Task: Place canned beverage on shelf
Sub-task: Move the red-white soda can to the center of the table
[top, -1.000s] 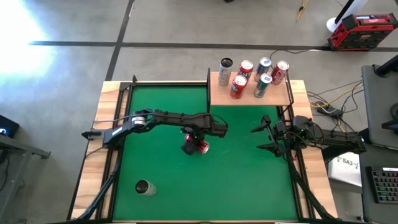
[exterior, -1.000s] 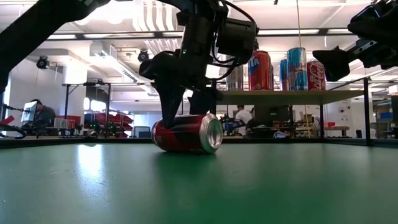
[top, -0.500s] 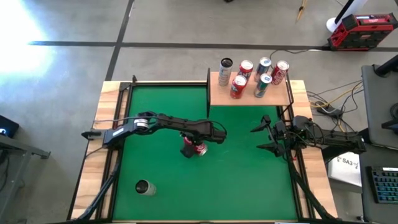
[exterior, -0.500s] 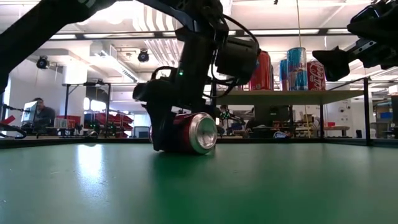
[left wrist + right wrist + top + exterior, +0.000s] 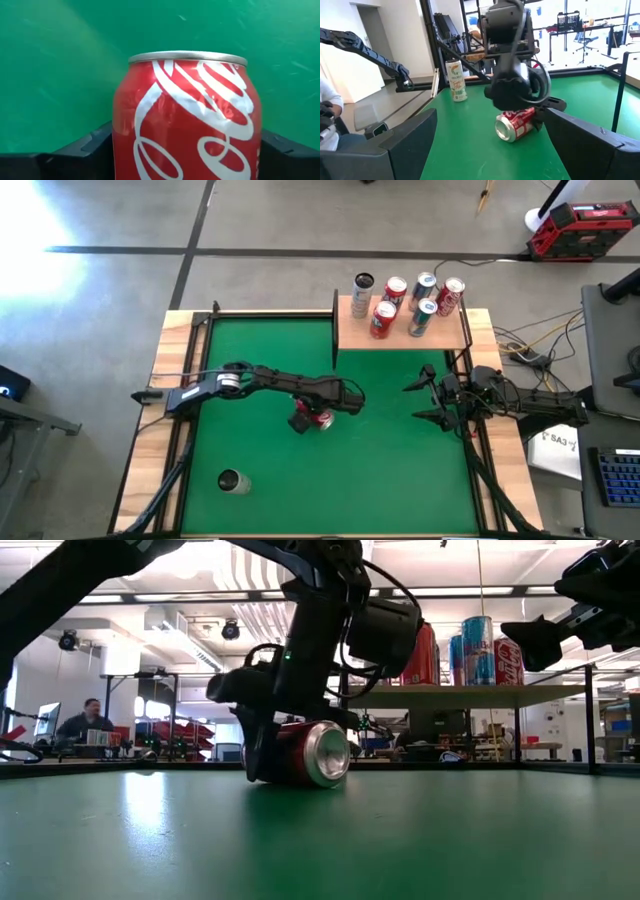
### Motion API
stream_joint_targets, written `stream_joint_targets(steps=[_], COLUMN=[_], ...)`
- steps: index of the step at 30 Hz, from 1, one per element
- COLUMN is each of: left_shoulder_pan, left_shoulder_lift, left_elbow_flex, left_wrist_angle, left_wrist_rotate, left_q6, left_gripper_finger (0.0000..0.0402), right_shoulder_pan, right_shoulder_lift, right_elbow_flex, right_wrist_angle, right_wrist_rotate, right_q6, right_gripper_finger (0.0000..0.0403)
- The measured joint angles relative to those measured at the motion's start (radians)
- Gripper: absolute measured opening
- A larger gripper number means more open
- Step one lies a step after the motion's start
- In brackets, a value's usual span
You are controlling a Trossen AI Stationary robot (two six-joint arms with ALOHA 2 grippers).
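Nearest, a slim pale drink can [image 5: 229, 481] is seen standing alone on the green mat [image 5: 260, 480]. Mid-mat, a red cola can with a silver end [image 5: 317, 420] lies on its side, bracketed by the left gripper [image 5: 308, 416]; one dark finger [image 5: 85, 145] is seen at each flank, closed up against it, and the can rests on the mat. Farther right, the right gripper [image 5: 424, 400] is held spread apart with nothing in it. Beyond, the light-wood shelf with black rails [image 5: 352, 336] carries six upright cans [image 5: 415, 305].
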Motion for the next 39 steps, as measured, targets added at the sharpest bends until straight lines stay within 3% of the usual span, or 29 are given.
stream_joint_targets(steps=[7, 17, 28, 39], left_shoulder_pan=[-0.054, -0.118, -0.171, -0.206], left_shoulder_lift=[-0.006, -0.008, 0.002, 0.002], left_elbow_flex=[0.006, 0.079, 0.031, -0.017], left_wrist_angle=[-0.009, -0.136, -0.189, -0.191], left_wrist_rotate=[-0.099, -0.482, -0.788, -0.826], left_q6=[0.058, 0.231, 0.18, 0.174], left_gripper_finger=[0.028, 0.028, 0.0313, 0.0278], right_shoulder_pan=[0.0, 0.0, 0.0, 0.0], right_shoulder_lift=[0.0, 0.0, 0.0, 0.0], right_elbow_flex=[0.0, 0.0, 0.0, 0.0], right_wrist_angle=[0.0, 0.0, 0.001, 0.001], right_wrist_rotate=[0.001, 0.001, 0.001, 0.001], right_q6=[0.0, 0.0, 0.0, 0.0], right_gripper_finger=[0.0359, 0.0359, 0.0359, 0.0359])
